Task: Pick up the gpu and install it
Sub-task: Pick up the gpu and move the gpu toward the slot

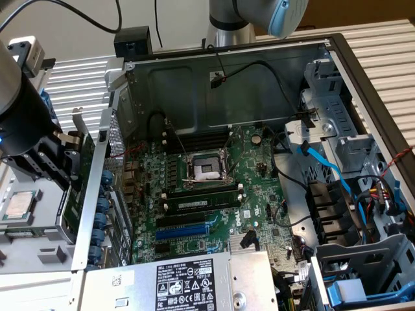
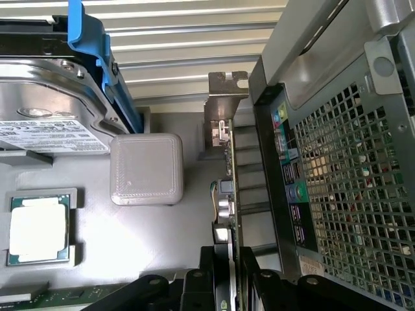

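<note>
One gpu (image 2: 224, 129) stands edge-on, clamped between the jaws of the pincer (image 2: 230, 267).

there is one open computer case (image 1: 337, 58), and in it one green motherboard (image 1: 259, 188), one cpu socket (image 1: 206, 170), one long memory stick (image 1: 201, 199), one blue expansion slot (image 1: 185, 231), one flat light-blue cable (image 1: 334, 175) and one labelled power supply (image 1: 188, 282). outside the case there are one loose processor chip (image 2: 39, 230), one hard drive (image 2: 45, 123) and one pale grey square block (image 2: 146, 170). there is one end effector (image 2: 227, 288), and one gpu (image 2: 227, 162) clamped in it.
</note>
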### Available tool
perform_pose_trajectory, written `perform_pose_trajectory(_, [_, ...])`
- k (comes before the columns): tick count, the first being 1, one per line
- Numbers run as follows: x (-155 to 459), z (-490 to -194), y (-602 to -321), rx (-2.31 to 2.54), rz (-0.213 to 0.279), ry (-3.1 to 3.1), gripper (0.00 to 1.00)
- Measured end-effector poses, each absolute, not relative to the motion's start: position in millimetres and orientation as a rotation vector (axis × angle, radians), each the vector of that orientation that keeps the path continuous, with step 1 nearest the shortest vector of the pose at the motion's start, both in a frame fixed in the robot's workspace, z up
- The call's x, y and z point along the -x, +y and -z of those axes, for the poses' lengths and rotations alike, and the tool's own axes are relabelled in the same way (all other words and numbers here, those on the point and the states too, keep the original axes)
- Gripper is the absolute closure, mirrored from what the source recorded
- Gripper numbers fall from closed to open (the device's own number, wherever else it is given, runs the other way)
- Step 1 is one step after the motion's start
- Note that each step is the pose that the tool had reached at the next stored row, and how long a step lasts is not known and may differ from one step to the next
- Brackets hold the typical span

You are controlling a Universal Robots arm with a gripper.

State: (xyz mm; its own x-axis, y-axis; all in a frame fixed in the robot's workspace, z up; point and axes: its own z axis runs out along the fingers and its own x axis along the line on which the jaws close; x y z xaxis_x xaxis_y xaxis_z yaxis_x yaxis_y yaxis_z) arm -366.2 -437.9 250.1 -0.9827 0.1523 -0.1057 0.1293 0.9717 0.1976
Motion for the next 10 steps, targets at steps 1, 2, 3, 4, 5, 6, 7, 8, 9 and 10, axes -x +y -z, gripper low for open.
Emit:
perform_pose_trajectory(1, [366.2,-250.1,-437.9,-0.215,-0.289,3.0,0.72])
perform_pose_trajectory(2, [366.2,-250.1,-437.9,-0.215,-0.289,3.0,0.72])
perform_pose_trajectory(3, [366.2,-250.1,-437.9,-0.215,-0.289,3.0,0.72])
perform_pose_trajectory(4, [366.2,-250.1,-437.9,-0.215,-0.291,3.0,0.72])
perform_pose_trajectory(5, [366.3,-250.1,-437.9,-0.215,-0.292,2.999,0.72])
perform_pose_trajectory(6, [366.3,-250.1,-437.8,-0.215,-0.293,3.0,0.73])
perform_pose_trajectory(7, [366.3,-250.1,-437.8,-0.215,-0.293,2.999,0.73])
perform_pose_trajectory(8, [366.3,-250.1,-437.9,-0.215,-0.293,2.999,0.73])
perform_pose_trajectory(9, [366.3,-250.1,-437.9,-0.215,-0.294,2.999,0.73])
perform_pose_trajectory(10, [366.3,-250.2,-437.9,-0.215,-0.295,2.999,0.73])
